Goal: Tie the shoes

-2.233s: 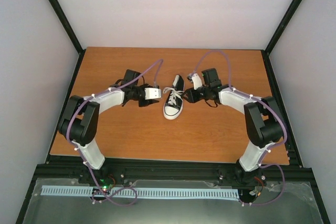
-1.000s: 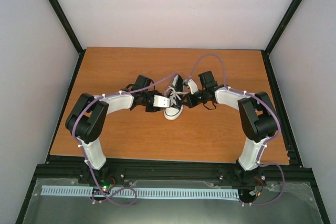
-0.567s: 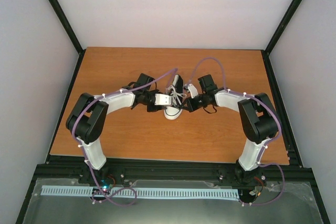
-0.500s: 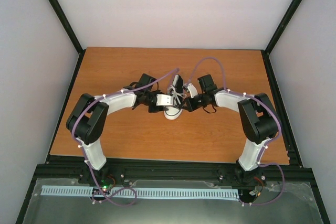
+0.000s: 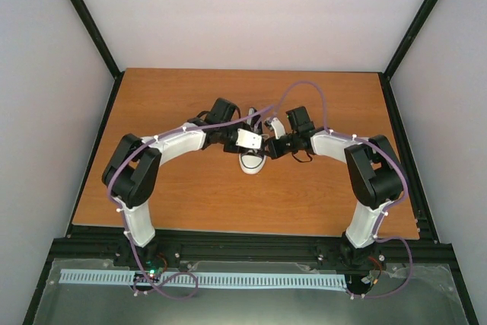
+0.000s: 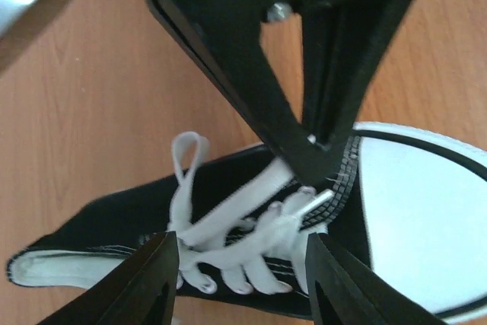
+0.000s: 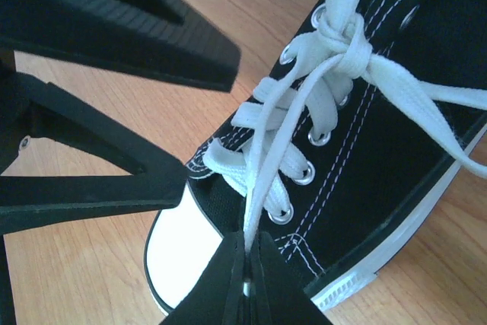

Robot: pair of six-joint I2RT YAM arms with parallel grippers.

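The black sneaker lies mid-table, its white toe cap toward the near edge. In the right wrist view the shoe has its white laces crossed in a first knot. My right gripper is shut on a doubled strand of lace, pulled taut over the toe cap. My left gripper is open and hovers just above the laces, with one finger on each side of them. In the left wrist view a small loop stands up beside the shoe's tongue. In the top view both grippers meet over the shoe.
The wooden table ends at a black frame. Grey walls stand on the left, the right and the back. The left gripper's fingers cross close in front of the right wrist camera.
Both arms have closed in on the shoe from its two sides. The left gripper moved right, over the laces. The right gripper moved toward the toe end.
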